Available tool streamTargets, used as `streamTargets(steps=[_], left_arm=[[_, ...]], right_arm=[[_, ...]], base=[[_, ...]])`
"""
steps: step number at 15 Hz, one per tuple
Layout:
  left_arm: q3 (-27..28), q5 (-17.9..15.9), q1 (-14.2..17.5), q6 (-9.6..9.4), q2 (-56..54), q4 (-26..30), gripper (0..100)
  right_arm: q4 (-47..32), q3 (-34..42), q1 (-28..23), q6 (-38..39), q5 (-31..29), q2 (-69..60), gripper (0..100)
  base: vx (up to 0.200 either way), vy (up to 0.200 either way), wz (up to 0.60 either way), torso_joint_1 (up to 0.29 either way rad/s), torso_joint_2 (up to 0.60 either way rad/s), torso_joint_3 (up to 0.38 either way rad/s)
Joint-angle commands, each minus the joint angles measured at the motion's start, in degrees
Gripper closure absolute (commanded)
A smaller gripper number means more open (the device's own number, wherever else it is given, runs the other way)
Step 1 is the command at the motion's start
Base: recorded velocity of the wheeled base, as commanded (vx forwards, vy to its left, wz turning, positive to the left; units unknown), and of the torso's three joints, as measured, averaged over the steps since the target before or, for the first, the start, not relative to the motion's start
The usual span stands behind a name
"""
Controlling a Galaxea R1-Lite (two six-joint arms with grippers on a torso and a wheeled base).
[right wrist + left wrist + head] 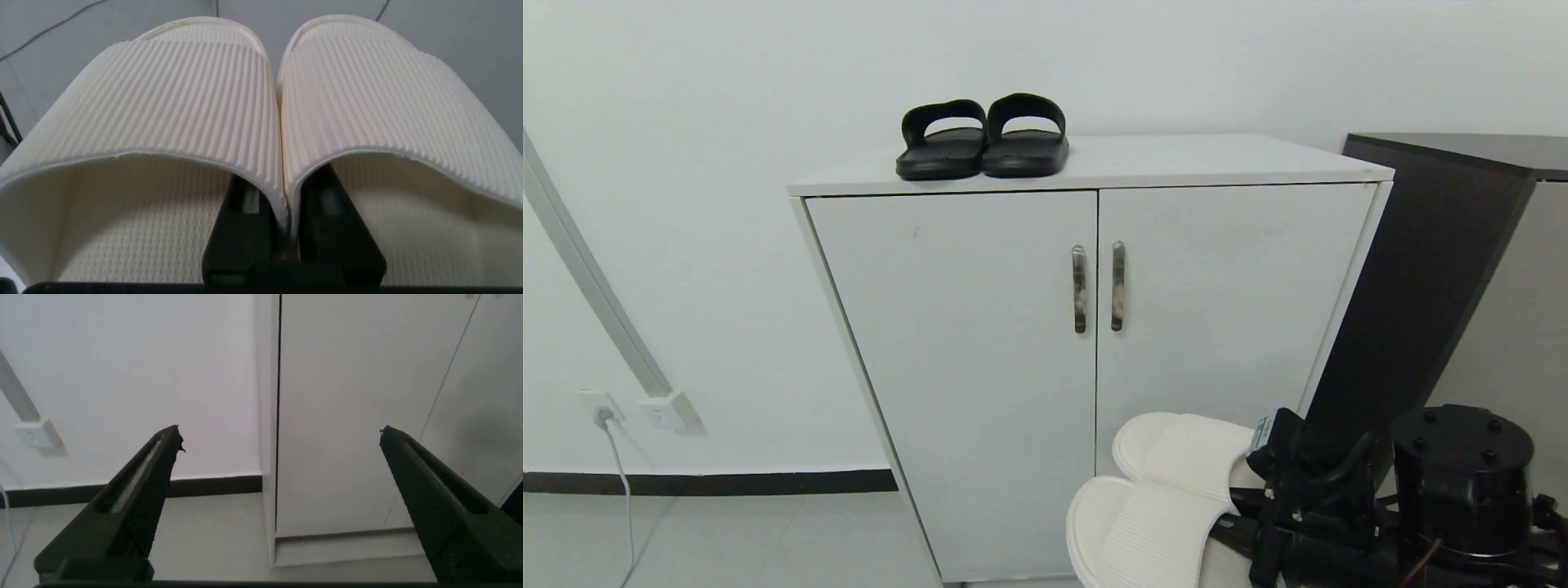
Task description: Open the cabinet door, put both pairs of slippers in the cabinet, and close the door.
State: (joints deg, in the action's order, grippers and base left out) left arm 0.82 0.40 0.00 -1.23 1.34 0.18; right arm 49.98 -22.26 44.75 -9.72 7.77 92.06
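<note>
Right now my right gripper [284, 214] is clamped on the white slippers [1176, 469]. One finger sits inside each slipper under its strap, and the two inner strap edges are pinched between them. The pair lies side by side with the tops up, low in front of the white cabinet's [1094, 163] right door [1225, 310]. Their long axes run away from my wrist, with the rounded toes pointing left along the cabinet front and the open heels toward me. They are cream-white, with fine lengthwise ribs across the wide straps and a small waffle texture on the footbeds.

The black slippers [983, 139] stand on the cabinet top, on its left half near the front edge. The two touch each other. Their toes appear to face away from me, so their long axes run front to back. They are plain matte slides with arched straps.

Both doors are shut, the left door [964, 367] meeting the right at a middle seam. Two upright metal bar handles [1079, 288] flank that seam.

My left gripper [279, 433] holds nothing, its fingers spread wide apart, low by the cabinet's left front corner.

A small label [1262, 433] sits on my right gripper, its print too small to read.
</note>
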Motion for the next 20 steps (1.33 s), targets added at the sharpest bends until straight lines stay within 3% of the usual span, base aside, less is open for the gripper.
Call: streamTargets(steps=[1,2,4,10,12,17,19,20], left_arm=[[5.5,-0.7,-0.1,1.32,5.1,0.0,0],[8.7,-2.6,-0.1,3.08,9.0,0.0,0],[10.6,-7.7,-0.1,3.08,17.5,-0.6,0],[13.3,-19.2,-0.7,3.08,38.9,-16.6,0],[17.1,-20.9,-4.1,3.16,44.5,-17.4,0],[28.6,-20.7,-17.6,3.78,57.7,-18.0,0],[31.9,-20.7,-22.8,6.24,62.6,-20.9,0],[33.6,-20.7,-25.5,8.35,65.5,-23.0,0]], right_arm=[[0.0,0.1,0.2,0.0,0.1,0.2,100],[0.0,0.0,0.3,0.0,0.1,0.4,100],[-0.1,0.1,0.9,0.0,0.0,0.5,100],[0.0,0.6,1.0,0.0,0.0,0.0,100],[0.0,0.6,1.1,0.0,-0.1,0.0,100],[0.0,0.7,1.0,0.3,-0.2,-0.1,100],[0.0,0.7,1.0,0.3,-0.2,0.0,100],[0.0,0.7,1.0,0.4,-0.2,0.0,100]], base=[[0.000,0.000,0.00,0.000,0.00,0.000],[0.000,0.000,0.00,0.000,0.00,0.000],[0.000,0.000,0.00,0.000,0.00,0.000],[0.000,0.000,0.00,0.000,0.00,0.000],[0.000,0.000,0.00,0.000,0.00,0.000],[0.000,0.000,0.00,0.000,0.00,0.000],[0.000,0.000,0.00,0.000,0.00,0.000],[0.000,0.000,0.00,0.000,0.00,0.000]])
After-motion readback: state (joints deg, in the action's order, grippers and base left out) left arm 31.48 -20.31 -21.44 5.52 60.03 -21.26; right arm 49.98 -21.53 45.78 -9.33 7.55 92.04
